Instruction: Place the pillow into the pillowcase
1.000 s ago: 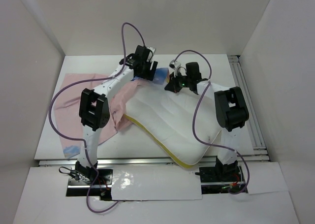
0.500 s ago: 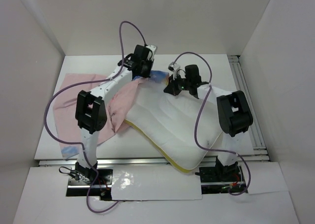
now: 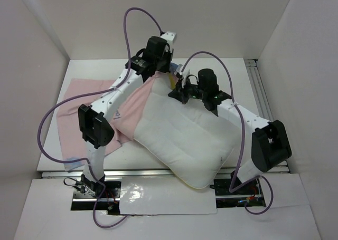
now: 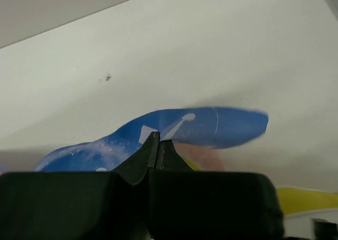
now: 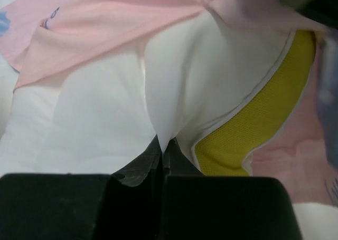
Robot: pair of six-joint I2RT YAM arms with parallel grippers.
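The white pillow (image 3: 185,140) lies across the middle of the table, its far left corner under the pink pillowcase (image 3: 79,100). My left gripper (image 3: 168,71) is at the far middle, raised, shut on the pillowcase's blue edge (image 4: 211,126), which folds over its tips (image 4: 159,140). My right gripper (image 3: 177,92) is beside it, shut on a pinch of the pillow's white cloth (image 5: 165,145) next to the yellow strip (image 5: 264,124). Pink pillowcase fabric (image 5: 116,18) drapes over the pillow just beyond that pinch.
White walls enclose the table on the left, back and right. A metal rail (image 3: 264,92) runs along the right side. Purple cables (image 3: 132,18) loop above both arms. The pillowcase's flat part spreads toward the left wall.
My left gripper has shut on the pillowcase's blue edge and lifted it back. My right arm has risen and the pillow has turned, its yellow front edge now out of sight.
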